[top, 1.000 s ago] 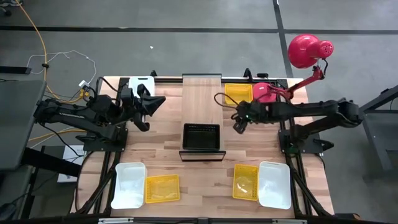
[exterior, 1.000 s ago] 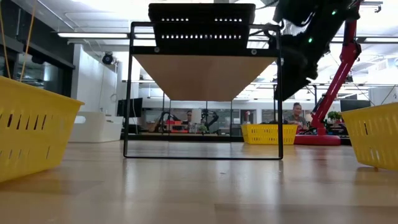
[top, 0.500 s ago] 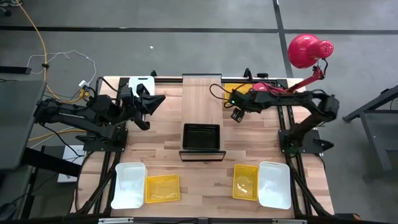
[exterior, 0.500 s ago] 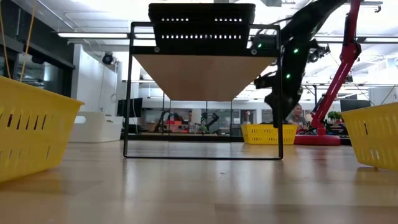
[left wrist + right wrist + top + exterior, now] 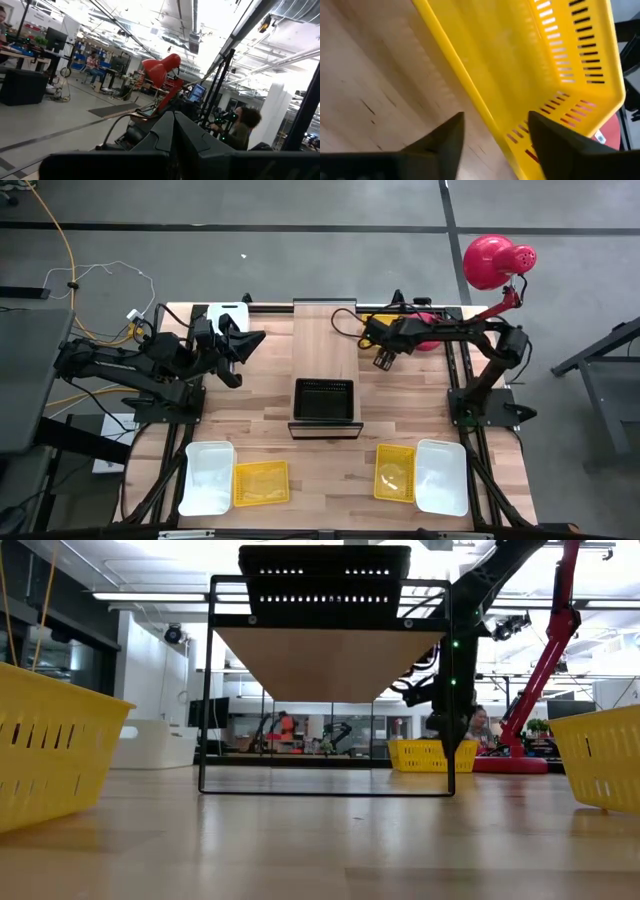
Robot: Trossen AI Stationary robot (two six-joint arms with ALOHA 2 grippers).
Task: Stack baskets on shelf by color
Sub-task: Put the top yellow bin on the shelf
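Note:
A black mesh basket (image 5: 323, 398) (image 5: 325, 575) sits on the near end of the raised wood-grain shelf (image 5: 323, 330) (image 5: 320, 660). A yellow mesh basket (image 5: 372, 326) (image 5: 530, 65) (image 5: 430, 753) rests on the tabletop at the far right. My right gripper (image 5: 383, 359) (image 5: 495, 137) is open just over this basket's near rim (image 5: 470, 90), one finger on each side of that rim line. My left gripper (image 5: 238, 345) (image 5: 173, 130) is shut and raised at the far left, beside a white basket (image 5: 226, 314).
Near the table's front edge lie a white basket (image 5: 207, 477) with a yellow one (image 5: 260, 483) on the left. On the right, a yellow basket (image 5: 395, 472) and a white one (image 5: 441, 475). A red desk lamp (image 5: 495, 262) stands near the far right corner.
My right gripper has moved from beside the shelf toward the table's far edge and down, up to the far yellow basket. Its arm's elbow has moved left and toward the far edge. The baskets have stayed where they were.

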